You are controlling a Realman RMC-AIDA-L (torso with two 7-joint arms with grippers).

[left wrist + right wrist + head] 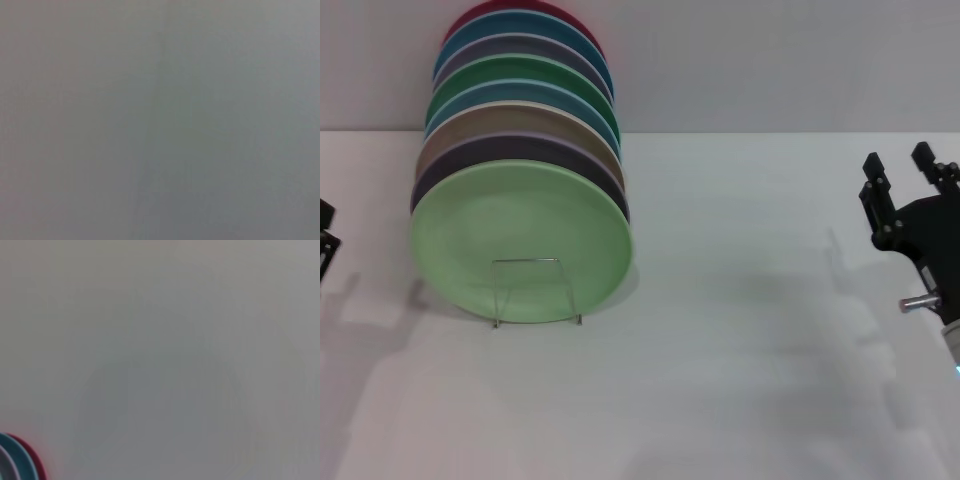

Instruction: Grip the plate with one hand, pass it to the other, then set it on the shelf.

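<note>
both grippers point(902, 168) far from plate point(521, 242)

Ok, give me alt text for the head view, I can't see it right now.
A pale green plate stands at the front of a row of coloured plates in a wire rack on a white table. The right gripper hangs open far right; the left gripper barely shows at the left edge.
</note>
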